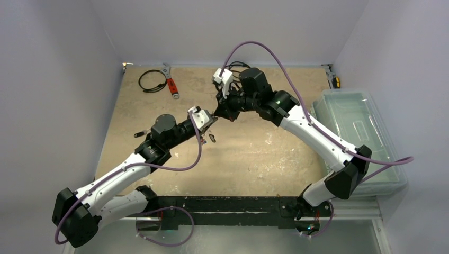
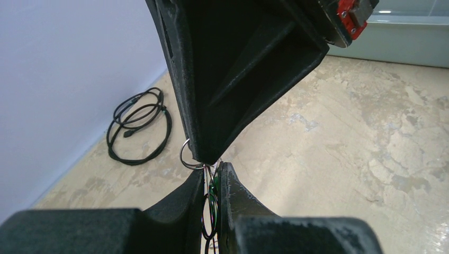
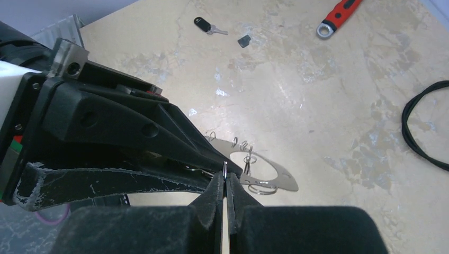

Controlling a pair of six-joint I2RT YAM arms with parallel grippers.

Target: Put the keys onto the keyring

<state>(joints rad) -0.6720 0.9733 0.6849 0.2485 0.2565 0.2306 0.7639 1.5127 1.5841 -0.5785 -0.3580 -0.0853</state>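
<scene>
While left jaws grip a flat metal keyring, right jaws pinch a wire loop (image 2: 180, 154); threading demands alignment.

The top camera looks down from above and behind the arm bases over the whole table (image 1: 254, 153). The wrist cameras sit close behind the left claw (image 2: 214, 173) and right claw (image 3: 225, 182), facing each other. All three share the table's middle.

Mid-table the left gripper (image 1: 210, 120) and right gripper (image 1: 219, 112) meet tip to tip. Bare table (image 1: 249, 159) lies open at 6 o'clock between the arms. Cable (image 1: 152, 81) and wrench (image 1: 170, 80) sit at 10, a key (image 1: 140, 134) at 9, bin (image 1: 360, 132) at 3.
</scene>
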